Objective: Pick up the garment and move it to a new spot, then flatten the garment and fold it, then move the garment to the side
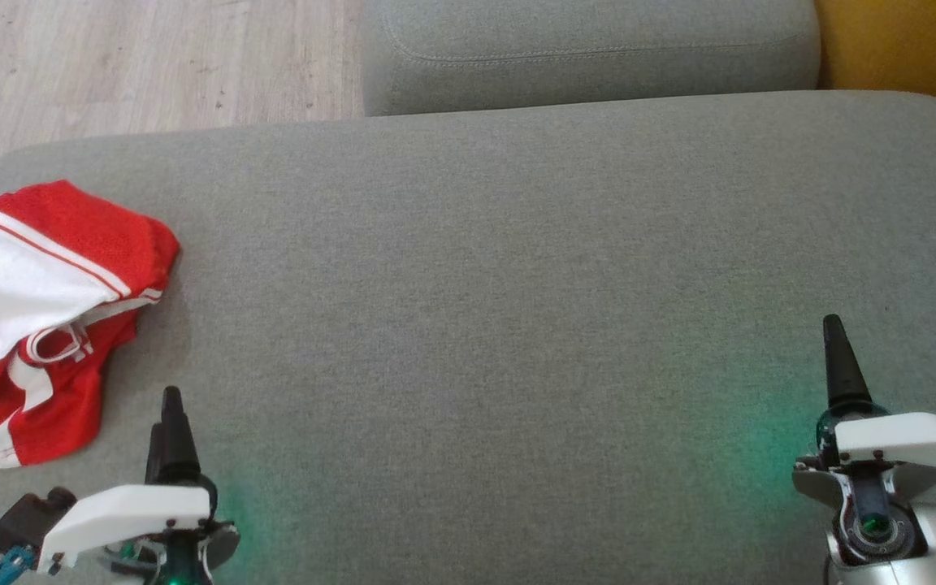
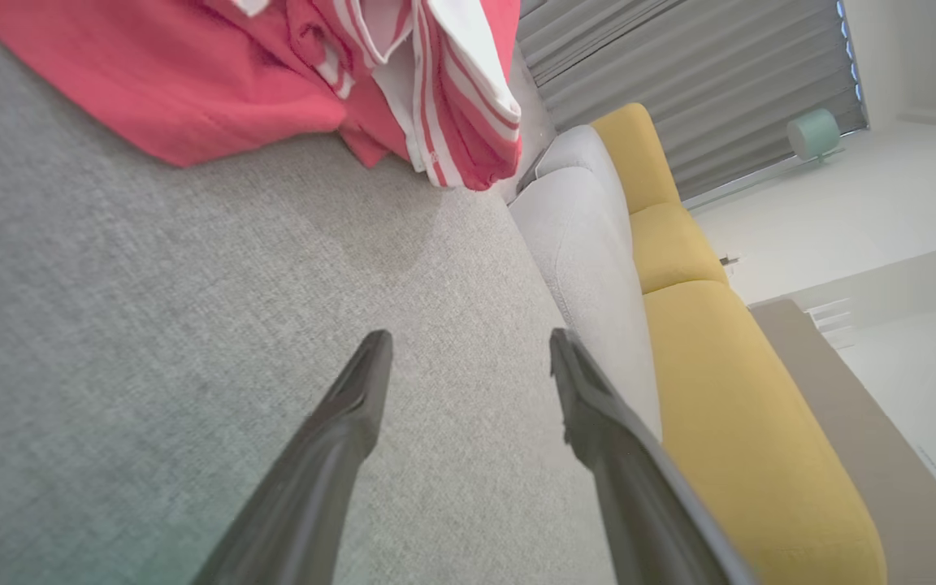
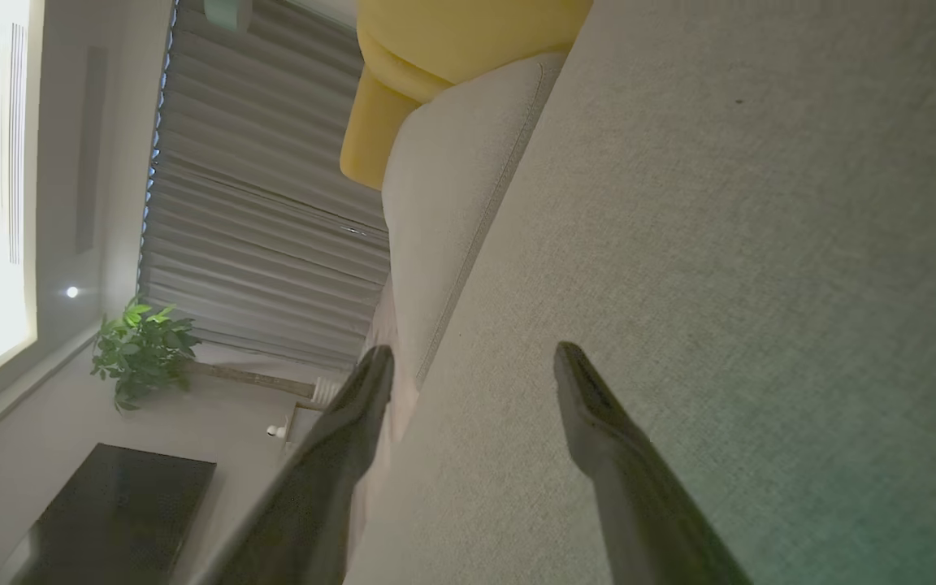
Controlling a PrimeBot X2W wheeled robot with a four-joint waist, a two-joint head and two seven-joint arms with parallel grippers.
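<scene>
Slumping in a crumpled heap, the red-and-white garment (image 1: 45,317) lay at the left edge of the grey cushion (image 1: 517,268). It looked light, limp and mesh-thin, likely to sag if you lifted it; a bunched fold at its near hem seemed your best hold. Your left jaws stood spread and empty near it, your right jaws spread too, well apart.
</scene>
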